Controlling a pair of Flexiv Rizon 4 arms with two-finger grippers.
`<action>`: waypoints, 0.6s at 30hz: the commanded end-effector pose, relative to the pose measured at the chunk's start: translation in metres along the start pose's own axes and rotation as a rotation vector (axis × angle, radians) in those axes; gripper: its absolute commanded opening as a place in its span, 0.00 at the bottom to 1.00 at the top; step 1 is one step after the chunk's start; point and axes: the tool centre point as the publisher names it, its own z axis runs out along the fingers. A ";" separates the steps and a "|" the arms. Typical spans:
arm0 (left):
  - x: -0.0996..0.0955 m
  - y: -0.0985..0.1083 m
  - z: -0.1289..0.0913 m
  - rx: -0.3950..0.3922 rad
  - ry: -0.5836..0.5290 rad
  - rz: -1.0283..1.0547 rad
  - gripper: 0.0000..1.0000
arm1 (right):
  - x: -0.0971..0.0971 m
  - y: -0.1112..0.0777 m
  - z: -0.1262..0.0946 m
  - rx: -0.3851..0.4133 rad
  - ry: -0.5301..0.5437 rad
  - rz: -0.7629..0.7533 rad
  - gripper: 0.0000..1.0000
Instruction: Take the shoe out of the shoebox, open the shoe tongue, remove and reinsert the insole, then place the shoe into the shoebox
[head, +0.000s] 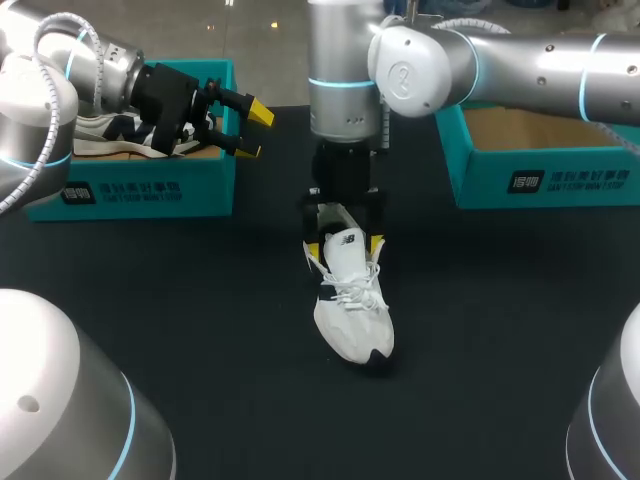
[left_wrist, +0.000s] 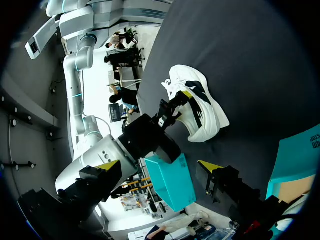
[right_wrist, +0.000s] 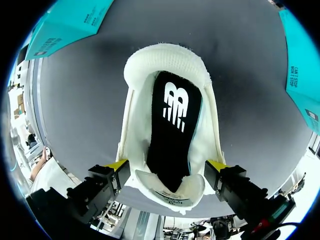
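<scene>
From above, the shoe (head: 352, 300) stood on its sole in the middle of the black counter (head: 200, 330). Its long axis ran from the heel at the far end to the toe at the end nearest me. My right jaws (head: 345, 246) came straight down over the shoe's mouth, one yellow tip on either side of it, so they gripped across the shoe's width and not along its length. My left jaws (head: 253, 132) hung wide and empty, well apart from the shoe, beyond its heel and off to my left, above the left shoebox (head: 130, 190). The right shoebox (head: 540, 180) lay beyond the heel on the other side, open.

From my left wrist, the shoe (left_wrist: 205, 110) lay far ahead of my own spread tips, with my right arm standing on its heel end. Nothing sat between my left fingers.

From my right wrist, I looked straight down into the shoe's mouth. The black insole (right_wrist: 172, 130) lay flat inside, running away from the jaws toward the heel. As far as I could see, both tips pressed the collar from its two sides, so I judged the right jaws to be holding the shoe. The right arm was plainly the nearer one. Any lift toward a box would carry the shoe heel-up, and the left jaws would have to cross to the shoe to reach the insole.
</scene>
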 end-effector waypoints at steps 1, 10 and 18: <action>0.000 0.000 0.000 0.001 0.002 0.001 1.00 | 0.003 -0.005 -0.006 0.003 -0.014 0.011 1.00; 0.000 0.000 0.000 0.001 0.002 0.001 1.00 | 0.008 -0.030 -0.019 -0.011 -0.034 0.063 1.00; 0.000 0.000 0.000 0.001 0.002 0.001 1.00 | 0.013 -0.047 -0.030 -0.021 -0.061 0.093 1.00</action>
